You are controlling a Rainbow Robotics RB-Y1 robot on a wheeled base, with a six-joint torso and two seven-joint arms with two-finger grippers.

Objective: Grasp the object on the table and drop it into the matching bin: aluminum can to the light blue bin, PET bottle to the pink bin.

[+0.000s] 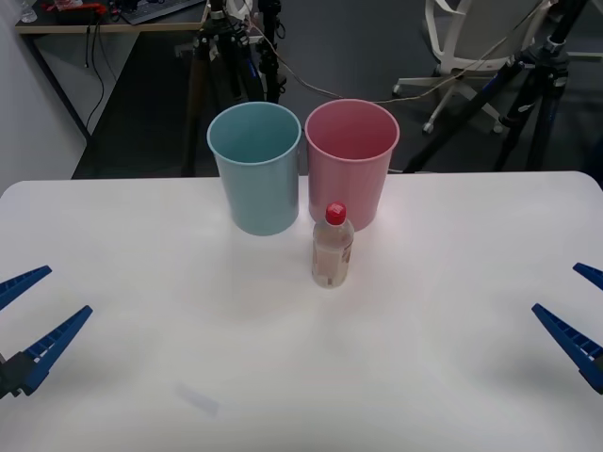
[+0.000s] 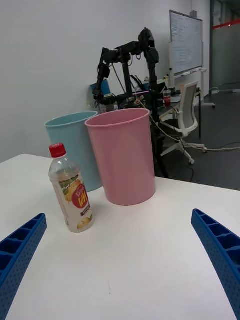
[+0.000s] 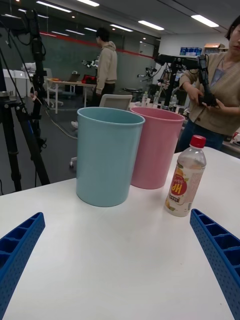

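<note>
I see the table [image 1: 141,282] carrying 2 bins at its far edge, the light blue bin [image 1: 255,168] touching the pink bin [image 1: 350,164]. The PET bottle [image 1: 333,246] stands upright just before the pink one. My left gripper [image 1: 28,315] and right gripper [image 1: 582,311] hover low at the table's sides, fingers spread wide, holding nothing.

Wide open white smooth-topped table [image 1: 141,311] either side; only the small clear red-capped plastic bottle [image 1: 333,247] standing just before the tall pink plastic bucket [image 1: 350,165] blocks the middle
</note>
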